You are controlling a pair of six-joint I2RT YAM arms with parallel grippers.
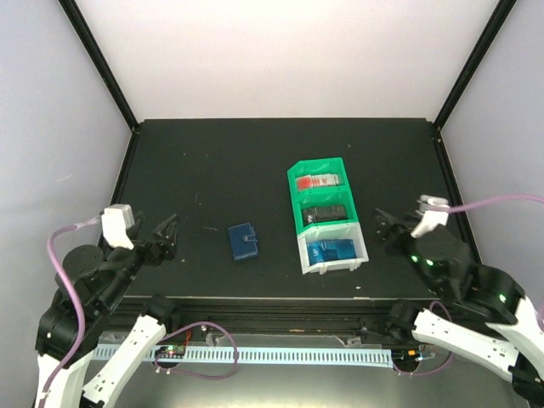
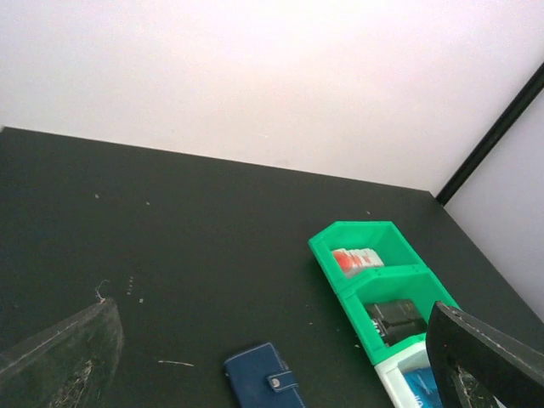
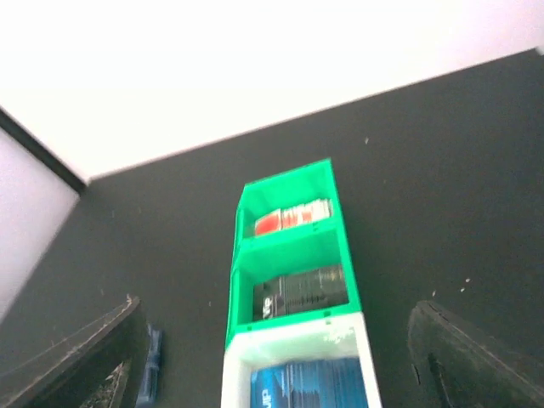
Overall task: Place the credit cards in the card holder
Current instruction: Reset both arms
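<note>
The bright blue credit cards (image 1: 331, 250) lie in the white bin (image 1: 304, 252), the nearest of three joined bins; they also show in the right wrist view (image 3: 308, 384) and at the left wrist view's edge (image 2: 419, 384). The navy card holder (image 1: 244, 241) lies closed on the black table left of the bins, its pale clasp up; it shows in the left wrist view (image 2: 263, 376) and partly in the right wrist view (image 3: 150, 367). My left gripper (image 1: 167, 232) is open and empty, left of the holder. My right gripper (image 1: 387, 228) is open and empty, right of the white bin.
Two green bins behind the white one hold a black item (image 1: 325, 213) and red-and-white items (image 1: 321, 181). Black frame posts (image 1: 100, 64) stand at the table's back corners, with white walls around.
</note>
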